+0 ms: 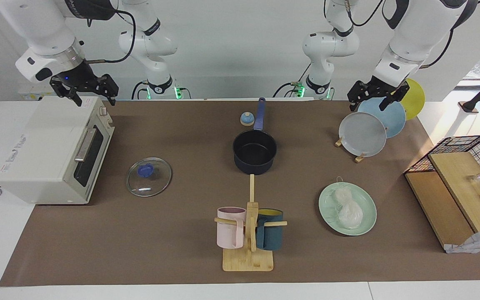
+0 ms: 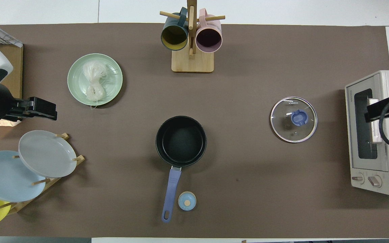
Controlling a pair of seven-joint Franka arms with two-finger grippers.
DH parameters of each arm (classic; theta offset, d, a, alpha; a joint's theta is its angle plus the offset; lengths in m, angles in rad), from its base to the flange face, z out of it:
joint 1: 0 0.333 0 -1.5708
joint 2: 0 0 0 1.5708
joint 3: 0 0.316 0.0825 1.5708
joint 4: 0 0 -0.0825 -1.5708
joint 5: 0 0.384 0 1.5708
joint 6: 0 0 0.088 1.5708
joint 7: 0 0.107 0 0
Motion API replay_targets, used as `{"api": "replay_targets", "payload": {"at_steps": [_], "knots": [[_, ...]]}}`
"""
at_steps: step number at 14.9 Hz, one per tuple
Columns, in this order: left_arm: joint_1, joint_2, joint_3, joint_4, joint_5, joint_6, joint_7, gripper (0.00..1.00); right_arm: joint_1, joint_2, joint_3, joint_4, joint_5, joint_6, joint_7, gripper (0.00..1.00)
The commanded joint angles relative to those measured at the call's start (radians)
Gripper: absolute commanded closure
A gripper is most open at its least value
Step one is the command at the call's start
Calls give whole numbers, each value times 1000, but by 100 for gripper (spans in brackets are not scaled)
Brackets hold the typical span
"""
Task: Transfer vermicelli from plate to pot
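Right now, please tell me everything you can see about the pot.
The pot is a small dark navy saucepan, black inside and empty, with no lid on it. It stands upright on the brown table cover near the middle of the table. Its long straight blue handle points toward the robots and has a hole at its end. Nothing touches it; a small blue round object lies beside the handle.

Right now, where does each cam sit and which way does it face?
Facing view: high across the table, looking at the robots; both arms show, left hand over the plate rack, right hand over the toaster oven.
Overhead view: above the robots' end, looking steeply down; only hands and wrists show.
Shared: pot, plate with vermicelli, half a turn apart.
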Motion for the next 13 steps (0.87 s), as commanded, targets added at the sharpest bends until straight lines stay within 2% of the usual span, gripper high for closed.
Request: {"api": "replay_targets", "payload": {"at_steps": [1,9,10,13], "knots": [[1,-8,4,9,-11,-22,15,0,-17,-24,12,-26,8,0,1,0],[3,-1,7,5,-15,26,13,0,-17,-24,12,-26,8,-3,0,0],[3,12,7,5,-17,41,12,0,-15,-26,14,-28,8,-6,0,0],[6,114,9,25,-25,111,10,0,6,-29,18,-26,1,-2,0,0]]}}
